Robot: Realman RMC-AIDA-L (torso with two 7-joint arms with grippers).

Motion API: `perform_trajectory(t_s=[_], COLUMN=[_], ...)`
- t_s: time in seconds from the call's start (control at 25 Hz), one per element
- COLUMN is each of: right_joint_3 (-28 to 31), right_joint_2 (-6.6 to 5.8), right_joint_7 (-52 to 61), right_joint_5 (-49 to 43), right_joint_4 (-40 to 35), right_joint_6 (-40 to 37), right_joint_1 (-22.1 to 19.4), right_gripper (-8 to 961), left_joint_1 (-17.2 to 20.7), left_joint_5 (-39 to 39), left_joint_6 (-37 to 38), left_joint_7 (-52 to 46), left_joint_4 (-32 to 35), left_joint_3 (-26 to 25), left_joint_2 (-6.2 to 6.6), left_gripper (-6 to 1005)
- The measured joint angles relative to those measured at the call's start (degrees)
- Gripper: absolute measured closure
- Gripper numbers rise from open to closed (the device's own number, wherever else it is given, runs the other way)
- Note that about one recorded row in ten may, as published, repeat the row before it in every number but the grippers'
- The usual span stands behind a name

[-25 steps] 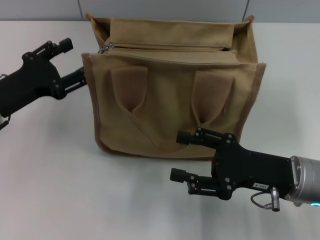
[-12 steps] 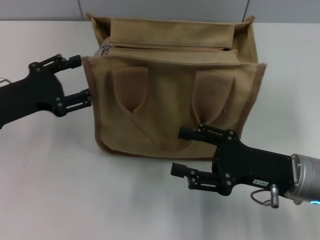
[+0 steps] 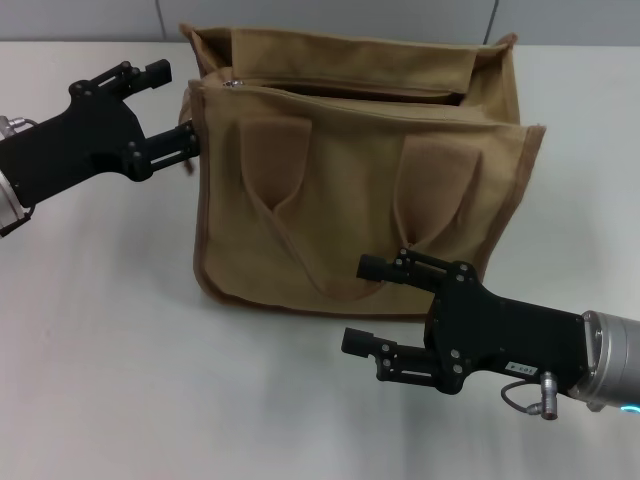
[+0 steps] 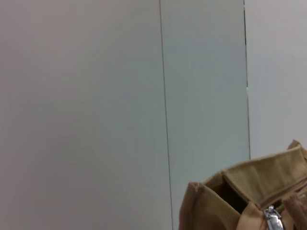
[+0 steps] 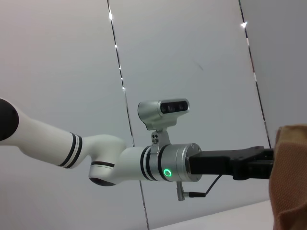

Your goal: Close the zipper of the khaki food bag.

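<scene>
We log the khaki food bag [image 3: 365,190] standing upright on the white bench [image 3: 110,330], its long axis running left to right across the head view, mouth facing up. The zipper [image 3: 350,92] runs along that same axis at the top; the mouth shows a dark gap along most of its length. The silver pull tab [image 3: 237,84] sits at the bag's left end, also visible in the left wrist view [image 4: 273,221].

Bare bench lies open in front of the bag and to its left; a grey wall panel [image 3: 330,18] stands close behind it.

Left pincer [image 3: 175,105]: at the bag's upper left corner, fingers spread wide, one finger [image 3: 150,72] above the corner level and the other [image 3: 180,140] touching or just beside the left side seam. It holds nothing; the pull tab is just to its right.

Right pincer [image 3: 368,307]: low in front of the bag's right half, fingers wide apart and empty, the upper finger overlapping the bag's lower front edge in view.
</scene>
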Motion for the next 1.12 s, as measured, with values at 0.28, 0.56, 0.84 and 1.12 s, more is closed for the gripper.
perform_trajectory(t_s=[0.28,0.56,0.84,1.12], right_joint_3=[0.0,0.0,0.1,0.1], right_joint_2=[0.00,0.00,0.00,0.00], right_joint_7=[0.0,0.0,0.0,0.0], right_joint_5=[0.0,0.0,0.0,0.0], right_joint_4=[0.0,0.1,0.4,0.6], right_joint_6=[0.0,0.1,0.6,0.6], right_joint_1=[0.1,0.4,0.4,0.3], right_gripper=[193,194,195,196], left_joint_1=[0.0,0.4,1.0,1.4], left_joint_5=[-0.7,-5.9,-7.8,-8.0], left_joint_6=[0.1,0.5,0.6,1.7], left_joint_7=[0.1,0.1,0.4,1.0], left_joint_4=[-0.3,-2.2,-2.9,-3.5], left_joint_3=[0.1,0.4,0.4,1.2], left_joint_2=[-0.06,-0.21,-0.19,-0.25], left_gripper=[234,235,236,264])
